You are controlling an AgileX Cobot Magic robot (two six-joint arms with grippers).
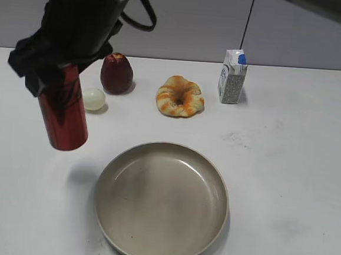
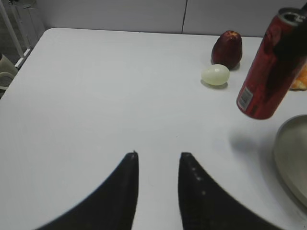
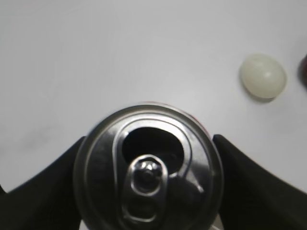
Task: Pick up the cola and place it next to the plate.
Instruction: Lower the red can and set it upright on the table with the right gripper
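Note:
The cola (image 1: 65, 116) is a red can held in the air, slightly tilted, left of the plate (image 1: 101, 199), with its shadow on the table below. The right gripper (image 1: 51, 78) is shut on the can's upper part. In the right wrist view its jaws (image 3: 148, 165) flank the silver pull-tab top (image 3: 148, 143). The left wrist view shows the cola (image 2: 264, 72) at the upper right and the plate's rim (image 2: 292, 153) at the right edge. The left gripper (image 2: 158, 155) is open and empty over bare table, apart from the can.
A dark red fruit (image 1: 117, 73) and a pale egg-shaped thing (image 1: 93, 98) sit behind the can. A twisted bread (image 1: 180, 96) and a small carton (image 1: 232, 77) stand further right. The table's left edge (image 2: 19, 67) shows in the left wrist view.

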